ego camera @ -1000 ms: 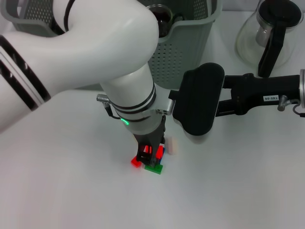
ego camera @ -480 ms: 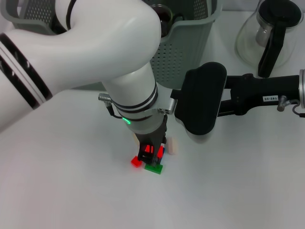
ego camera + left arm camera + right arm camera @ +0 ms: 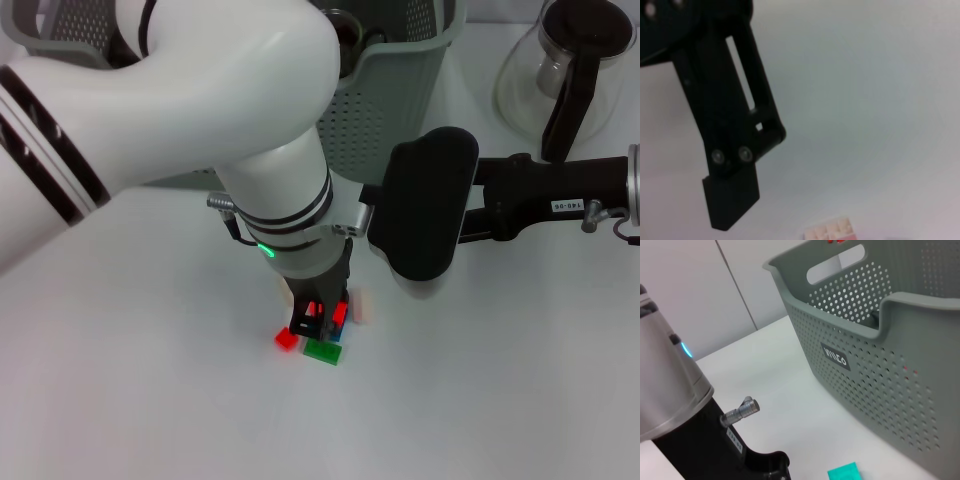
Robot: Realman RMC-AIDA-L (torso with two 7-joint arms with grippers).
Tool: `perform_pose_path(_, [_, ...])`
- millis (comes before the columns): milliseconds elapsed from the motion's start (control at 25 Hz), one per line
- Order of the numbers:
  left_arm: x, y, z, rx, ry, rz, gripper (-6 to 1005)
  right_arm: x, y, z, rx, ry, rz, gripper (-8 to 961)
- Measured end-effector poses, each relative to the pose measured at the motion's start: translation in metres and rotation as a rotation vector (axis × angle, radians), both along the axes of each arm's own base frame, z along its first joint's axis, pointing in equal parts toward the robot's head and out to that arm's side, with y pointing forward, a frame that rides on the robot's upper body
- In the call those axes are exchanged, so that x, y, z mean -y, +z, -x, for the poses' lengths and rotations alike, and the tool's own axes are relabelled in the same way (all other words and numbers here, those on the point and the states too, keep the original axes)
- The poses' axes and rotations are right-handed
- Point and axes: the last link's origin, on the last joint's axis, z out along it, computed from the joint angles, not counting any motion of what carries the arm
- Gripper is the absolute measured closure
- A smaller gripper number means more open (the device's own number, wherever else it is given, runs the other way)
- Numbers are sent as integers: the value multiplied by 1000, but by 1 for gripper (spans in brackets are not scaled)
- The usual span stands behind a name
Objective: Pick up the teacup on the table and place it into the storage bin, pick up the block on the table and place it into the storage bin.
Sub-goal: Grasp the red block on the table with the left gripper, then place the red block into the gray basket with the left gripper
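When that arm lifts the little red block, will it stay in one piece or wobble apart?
Probably rigid: the red block looks like hard plastic. It likely weighs little. Another red piece lies loose beside the left gripper. The flat green brick lies loose too.

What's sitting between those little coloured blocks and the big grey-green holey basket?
In the head view, the left arm's white wrist fills that stretch between blocks and basket.
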Motion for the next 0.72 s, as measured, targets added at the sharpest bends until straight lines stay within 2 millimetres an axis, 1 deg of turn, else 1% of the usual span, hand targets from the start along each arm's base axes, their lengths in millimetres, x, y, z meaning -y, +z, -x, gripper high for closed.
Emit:
perform_pose_path(360, [1,2,0,-9,2,6,690,0,1,-1,2,3,0,13])
perform_pose_path(480, [1,8,-4,-2,-1,-6,701,1,1,-1,3,3,2,12])
perform_pose_path(560, [-1,19,-9,11,13,-44,698,1,1,-1,3,3,2,12])
perform_pose_path(680, [-9,48,-19,83,73,-141,693,1,1,-2,2,2,4,12])
perform_pose_path(720, [-14,62,-21,134,105,-194,691,2,1,-2,2,1,4,12])
